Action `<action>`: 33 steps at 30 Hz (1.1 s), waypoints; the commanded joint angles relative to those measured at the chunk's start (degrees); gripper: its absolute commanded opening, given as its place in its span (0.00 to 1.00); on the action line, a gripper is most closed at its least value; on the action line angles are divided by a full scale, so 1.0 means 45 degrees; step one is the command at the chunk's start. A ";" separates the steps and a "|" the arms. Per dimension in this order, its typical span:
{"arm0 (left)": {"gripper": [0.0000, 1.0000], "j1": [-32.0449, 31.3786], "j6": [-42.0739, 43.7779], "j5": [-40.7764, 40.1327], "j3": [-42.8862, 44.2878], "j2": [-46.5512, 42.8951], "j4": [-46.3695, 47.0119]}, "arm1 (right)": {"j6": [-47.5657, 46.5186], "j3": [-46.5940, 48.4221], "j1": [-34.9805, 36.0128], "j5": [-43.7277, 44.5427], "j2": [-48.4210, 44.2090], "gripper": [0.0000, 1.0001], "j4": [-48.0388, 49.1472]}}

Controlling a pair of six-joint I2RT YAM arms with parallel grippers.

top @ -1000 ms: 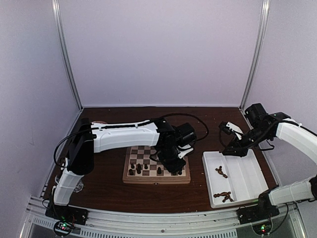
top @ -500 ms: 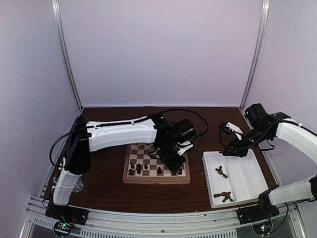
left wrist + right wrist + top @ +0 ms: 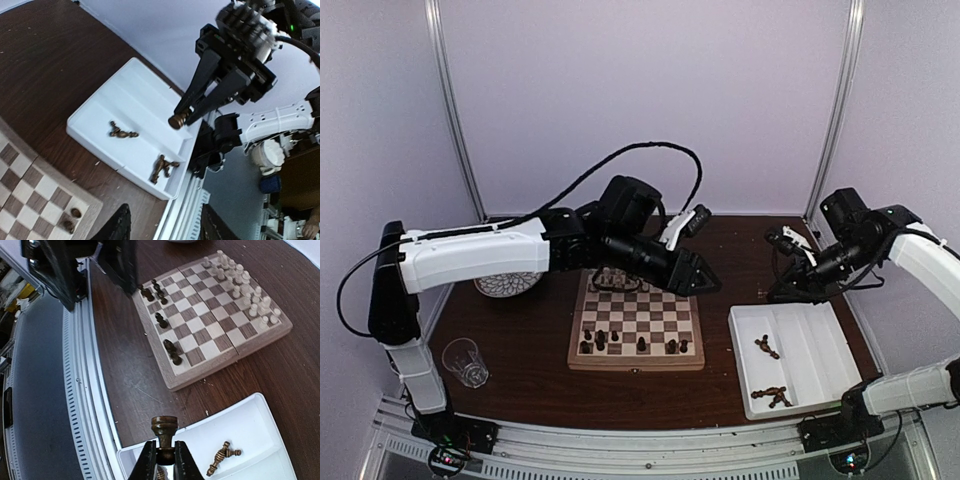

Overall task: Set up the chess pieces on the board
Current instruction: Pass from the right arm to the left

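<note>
The chessboard [image 3: 635, 325] lies mid-table, with several dark pieces [image 3: 620, 343] on its near rows. White pieces [image 3: 240, 280] line its far side in the right wrist view. My right gripper [image 3: 164, 450] is shut on a dark brown piece [image 3: 164, 429], held upright above the white tray's [image 3: 250, 420] corner. It also shows in the top view [image 3: 782, 290] and the left wrist view [image 3: 185, 112]. My left gripper [image 3: 705, 282] hangs open and empty above the board's far right corner, with its fingertips [image 3: 120, 222] low in the left wrist view.
The white divided tray [image 3: 815, 385] at the right holds a few dark pieces [image 3: 767, 348], which also lie in it in the left wrist view [image 3: 122, 132]. A clear glass [image 3: 465, 360] stands near left. A patterned plate [image 3: 505, 285] lies behind it.
My left arm has lifted off the board's near right squares and swung up and back, uncovering the glass and plate. My right gripper has risen slightly with its piece.
</note>
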 commanded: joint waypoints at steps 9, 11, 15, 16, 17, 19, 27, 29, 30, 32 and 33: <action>0.48 -0.0031 -0.4056 0.2927 -0.0888 0.1469 0.7841 | -0.0262 0.1741 0.1808 -0.0851 -0.0024 0.03 -0.1029; 0.47 -0.0045 -0.4410 0.3140 -0.0836 0.1713 0.8169 | -0.0027 0.1760 0.1970 -0.0767 -0.0026 0.03 -0.0826; 0.44 -0.0059 -0.4734 0.3434 -0.0688 0.2028 0.8371 | 0.0280 0.1805 0.2140 -0.0648 -0.0027 0.03 -0.0493; 0.43 -0.0069 -0.4780 0.3509 -0.0659 0.2106 0.8354 | 0.0341 0.1818 0.2149 -0.0635 -0.0027 0.03 -0.0424; 0.43 -0.0067 -0.4793 0.3541 -0.0638 0.2134 0.8332 | 0.0400 0.1819 0.2150 -0.0614 -0.0027 0.03 -0.0342; 0.43 -0.0098 -0.4798 0.3536 -0.0687 0.2151 0.8318 | 0.0552 0.1835 0.2150 -0.0583 0.0007 0.03 -0.0182; 0.37 -0.0155 -0.4933 0.3890 -0.0713 0.2292 0.8434 | 0.0925 0.1950 0.2160 -0.0418 0.0235 0.03 0.0175; 0.35 -0.0167 -0.4996 0.3952 -0.0707 0.2348 0.8486 | 0.1025 0.1956 0.2150 -0.0380 0.0247 0.03 0.0280; 0.34 -0.0177 -0.5042 0.3982 -0.0710 0.2370 0.8542 | 0.1074 0.1947 0.2150 -0.0374 0.0247 0.03 0.0317; 0.31 -0.0186 -0.5085 0.4036 -0.0730 0.2395 0.8641 | 0.1107 0.1939 0.2149 -0.0355 0.0242 0.03 0.0377; 0.28 -0.0182 -0.5107 0.4039 -0.0759 0.2395 0.8710 | 0.1104 0.1932 0.2150 -0.0354 0.0246 0.03 0.0361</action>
